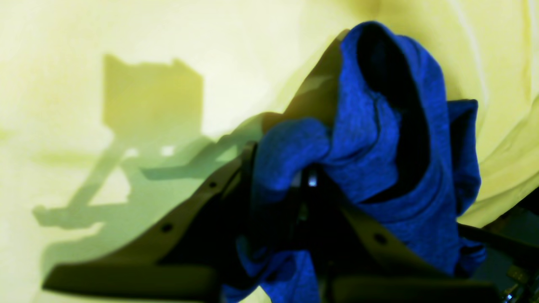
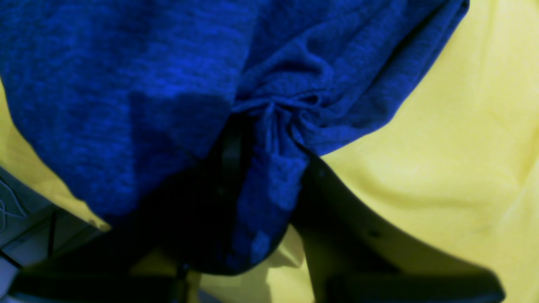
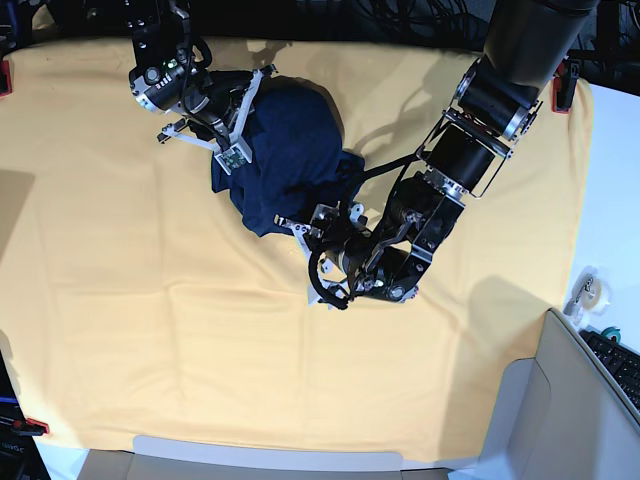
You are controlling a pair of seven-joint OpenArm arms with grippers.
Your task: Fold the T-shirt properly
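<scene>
Base view: the T-shirt (image 3: 285,150) lies bunched at 11 o'clock on the yellow-orange cloth (image 3: 150,330) covering the desk. Left fingers (image 1: 303,181) pinch a fold of it; right fingers (image 2: 269,139) pinch gathered fabric at 10 o'clock

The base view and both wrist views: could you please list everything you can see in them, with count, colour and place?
T-shirt: one, dark navy blue, bunched on the upper middle of the cloth, held at two ends.
Table cloth: one, yellow-orange, covering the table.
Clamps: red, at the cloth's edges; count unclear.
Keyboard: one, dark, far lower right edge of the base view.
Left gripper: one, black, shut on the T-shirt's lower end.
Right gripper: one, black, shut on the T-shirt's upper end.
</scene>
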